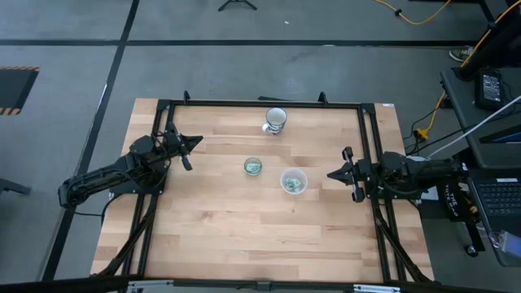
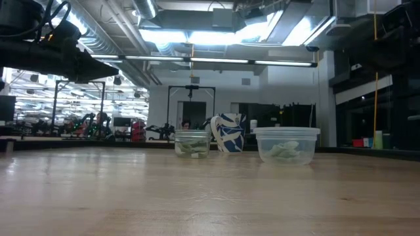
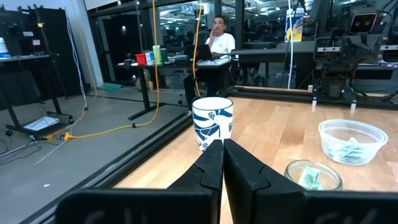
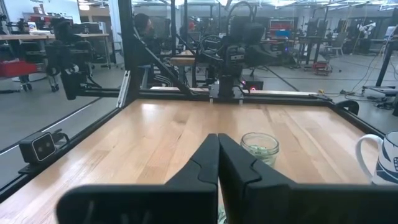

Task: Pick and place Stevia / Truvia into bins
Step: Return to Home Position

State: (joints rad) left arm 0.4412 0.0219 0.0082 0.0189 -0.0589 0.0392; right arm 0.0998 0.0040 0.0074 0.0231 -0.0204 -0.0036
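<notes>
Every green Stevia packet (image 3: 310, 179) I can spot lies inside the glass cup (image 1: 253, 167) or the plastic tub (image 1: 293, 181), both near the blue-patterned mug (image 1: 276, 119). None shows loose on the tabletop (image 1: 244, 236). The left gripper (image 3: 222, 144) and right gripper (image 4: 217, 138) hang well off to either side of the mug, fingers pressed together on nothing. Sorting looks finished, with the arms already parked.

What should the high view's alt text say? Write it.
From above: a wooden table with a glass and a plastic cup near its middle, both holding green packets, and a mug beyond. The left gripper and right gripper, both shut, flank them.
</notes>
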